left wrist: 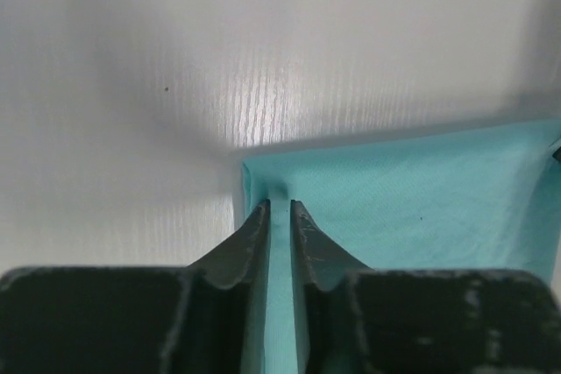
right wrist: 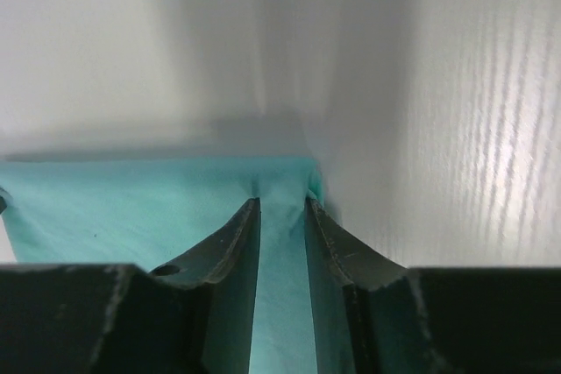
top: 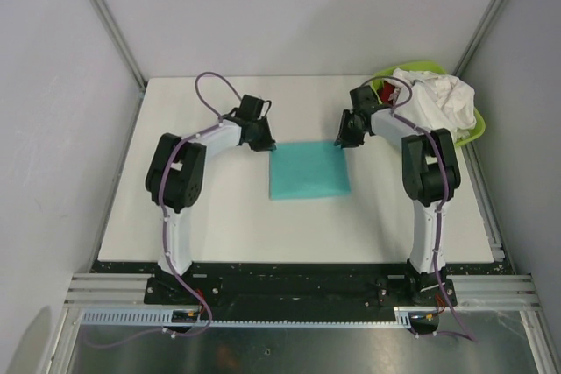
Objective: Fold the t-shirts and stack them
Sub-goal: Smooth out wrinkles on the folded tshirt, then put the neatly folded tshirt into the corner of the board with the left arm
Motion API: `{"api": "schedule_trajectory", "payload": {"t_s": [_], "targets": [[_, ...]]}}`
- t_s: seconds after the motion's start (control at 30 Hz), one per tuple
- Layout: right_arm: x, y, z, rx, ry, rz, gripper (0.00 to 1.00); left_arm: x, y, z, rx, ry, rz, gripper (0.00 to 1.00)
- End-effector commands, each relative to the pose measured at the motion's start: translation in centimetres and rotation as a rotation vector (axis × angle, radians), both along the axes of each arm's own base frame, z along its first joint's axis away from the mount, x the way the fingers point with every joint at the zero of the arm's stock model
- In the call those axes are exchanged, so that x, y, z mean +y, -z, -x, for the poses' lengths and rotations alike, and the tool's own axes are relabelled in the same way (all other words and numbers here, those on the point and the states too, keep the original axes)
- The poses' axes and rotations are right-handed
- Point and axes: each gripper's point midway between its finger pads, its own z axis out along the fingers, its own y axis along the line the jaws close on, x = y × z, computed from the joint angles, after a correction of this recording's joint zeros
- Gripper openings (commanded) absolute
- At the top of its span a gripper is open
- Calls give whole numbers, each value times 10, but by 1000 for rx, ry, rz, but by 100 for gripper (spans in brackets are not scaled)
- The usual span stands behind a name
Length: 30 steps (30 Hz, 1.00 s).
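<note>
The teal t-shirt (top: 308, 171) lies folded into a flat rectangle in the middle of the white table (top: 219, 216). My left gripper (top: 263, 142) is at its far left corner, its jaws slightly open over the teal cloth (left wrist: 280, 243). My right gripper (top: 344, 140) is at the far right corner, its jaws also open over the teal cloth (right wrist: 282, 251), with a slightly wider gap. White t-shirts (top: 438, 98) and a bit of red cloth (top: 386, 94) are heaped in the lime-green basin (top: 479, 133) at the back right.
The basin stands at the table's far right corner, just behind the right arm. Grey walls with metal frame posts close in the table on three sides. Bare white table surface (left wrist: 131, 85) lies beyond the shirt's far edge.
</note>
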Motion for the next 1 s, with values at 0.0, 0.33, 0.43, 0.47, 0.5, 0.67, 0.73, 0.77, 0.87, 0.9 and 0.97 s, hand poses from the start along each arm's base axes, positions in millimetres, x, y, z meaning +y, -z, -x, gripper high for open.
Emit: {"api": "schedule_trajectory", "payload": {"t_s": [0.0, 0.33, 0.43, 0.47, 0.5, 0.67, 0.73, 0.77, 0.87, 0.9, 0.97], "targets": [[-12, -59, 3, -94, 29, 12, 33, 11, -67, 10, -104, -11, 31, 26], [-9, -106, 54, -151, 10, -17, 37, 12, -44, 98, 41, 50, 83, 39], [-8, -114, 68, -166, -5, -23, 37, 0, -37, 108, 74, 103, 98, 40], [-8, -117, 72, -171, -9, -24, 37, -5, -34, 110, 85, 118, 99, 41], [-7, -119, 76, -175, -15, -25, 37, -8, -31, 111, 92, 125, 95, 41], [-3, -124, 93, -186, -45, -30, 38, -12, -17, 111, 117, 117, 57, 42], [-1, -125, 99, -188, -56, -35, 38, -12, -11, 109, 126, 112, 36, 42], [-1, -125, 101, -189, -60, -37, 38, -11, -7, 108, 128, 106, 21, 42], [1, -127, 106, -193, -72, -40, 38, -5, 1, 106, 136, 87, -20, 42], [1, -127, 108, -194, -76, -40, 38, -4, 3, 107, 138, 84, -28, 42], [2, -127, 111, -195, -82, -41, 38, -3, 7, 108, 145, 86, -38, 41]]}}
